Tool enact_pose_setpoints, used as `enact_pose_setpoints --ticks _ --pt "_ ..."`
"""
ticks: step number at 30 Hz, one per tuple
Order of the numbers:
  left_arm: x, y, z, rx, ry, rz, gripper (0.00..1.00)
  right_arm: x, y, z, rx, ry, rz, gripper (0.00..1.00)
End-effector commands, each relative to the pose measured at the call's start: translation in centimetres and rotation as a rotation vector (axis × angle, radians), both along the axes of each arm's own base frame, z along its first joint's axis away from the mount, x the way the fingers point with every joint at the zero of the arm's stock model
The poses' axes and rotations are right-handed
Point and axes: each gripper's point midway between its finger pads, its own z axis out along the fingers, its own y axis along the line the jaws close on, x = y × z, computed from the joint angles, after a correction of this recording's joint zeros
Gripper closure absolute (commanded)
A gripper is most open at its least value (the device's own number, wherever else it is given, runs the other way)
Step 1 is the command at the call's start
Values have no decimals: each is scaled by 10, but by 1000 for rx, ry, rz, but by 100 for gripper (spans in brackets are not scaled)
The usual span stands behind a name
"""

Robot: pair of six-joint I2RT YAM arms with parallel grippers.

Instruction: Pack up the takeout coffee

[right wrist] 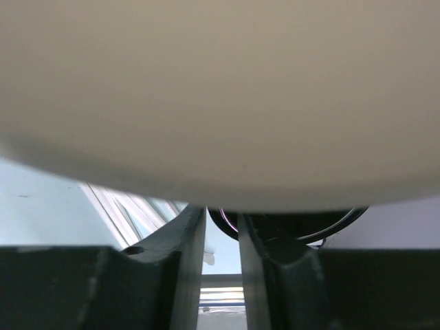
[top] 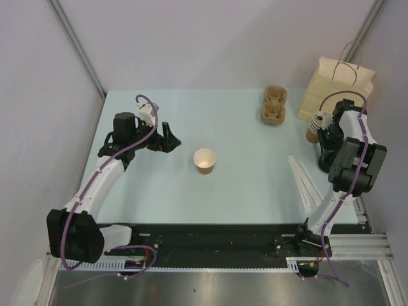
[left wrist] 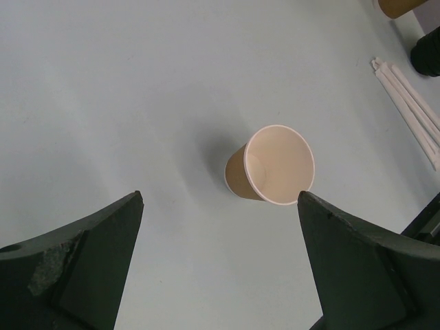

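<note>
the left gripper (top: 167,139) hangs wide open just left of the takeout coffee cup (top: 204,160), upright mid-table; far right, the right gripper (top: 322,132) sits at the black lids in front of the stacked cups (top: 312,131), jaws nearly together, grip unclear; the step looks like reaching; next, the left jaws must straddle the cup squarely.

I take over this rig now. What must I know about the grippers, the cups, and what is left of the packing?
Left gripper: open, aimed at the upright brown cup, not touching it.
Right gripper: jaws nearly together at the black lids; grip unclear.
Cup carrier: holds no cup, left of the bag. Straws lie on the right side.
Done: no cup in the carrier. Left: all the packing.
</note>
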Motion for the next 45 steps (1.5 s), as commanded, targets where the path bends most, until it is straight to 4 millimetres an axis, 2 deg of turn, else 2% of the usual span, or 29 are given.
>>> enact_pose_setpoints --ticks 1,3,8,14,23,29,34,38,45 --pt "2 -6 3 -24 -12 -12 1 7 -2 4 -21 -15 16 73" --pt "2 -6 4 -28 -13 -13 1 6 -2 5 -23 -12 14 73" --pt "2 -7 5 -32 -11 -15 1 5 -2 11 -24 -25 11 83" --pt "3 -10 6 -52 -6 -21 0 -1 -7 25 -35 -45 -5 100" --pt "4 -12 10 -58 -19 -29 0 -4 -15 55 -49 -107 -29 100" --pt "4 -12 11 -62 -26 -35 1 -5 -18 63 -58 -126 -36 100" --pt "3 -12 12 -58 -30 -36 1 1 -11 59 -21 -132 -33 100" --pt "0 -10 13 -48 -36 -35 1 5 -6 47 -8 -107 -17 100" --pt "-5 -7 9 -31 -30 -26 1 5 -9 30 -10 -64 -15 100"
